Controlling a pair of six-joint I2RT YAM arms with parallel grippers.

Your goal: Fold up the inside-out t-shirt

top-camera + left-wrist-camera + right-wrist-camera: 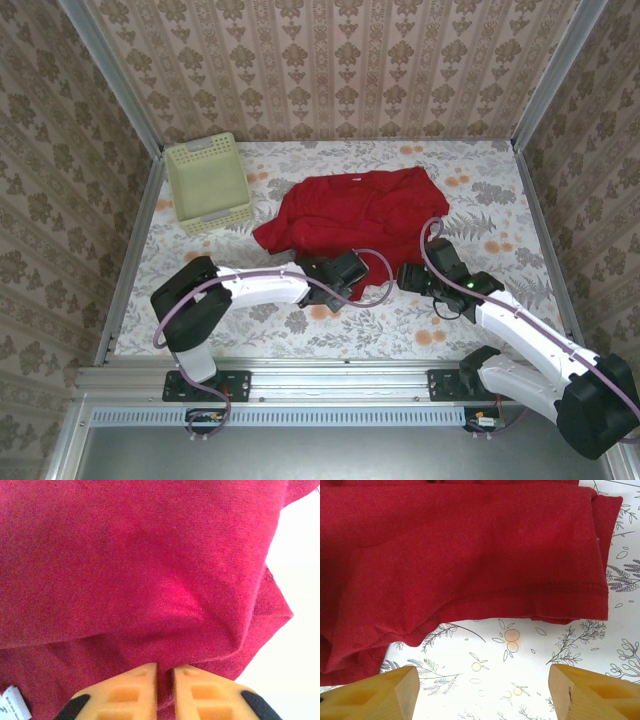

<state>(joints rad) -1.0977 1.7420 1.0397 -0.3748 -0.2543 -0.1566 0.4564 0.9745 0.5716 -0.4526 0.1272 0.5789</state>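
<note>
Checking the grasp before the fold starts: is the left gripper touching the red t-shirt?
Touching. In the left wrist view the left gripper has its jaws nearly together, with a fold of the red t-shirt pinched in the narrow gap between them.

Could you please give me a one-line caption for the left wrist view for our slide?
Left gripper pinching a fold of the red t-shirt, its white label at lower left.
</note>
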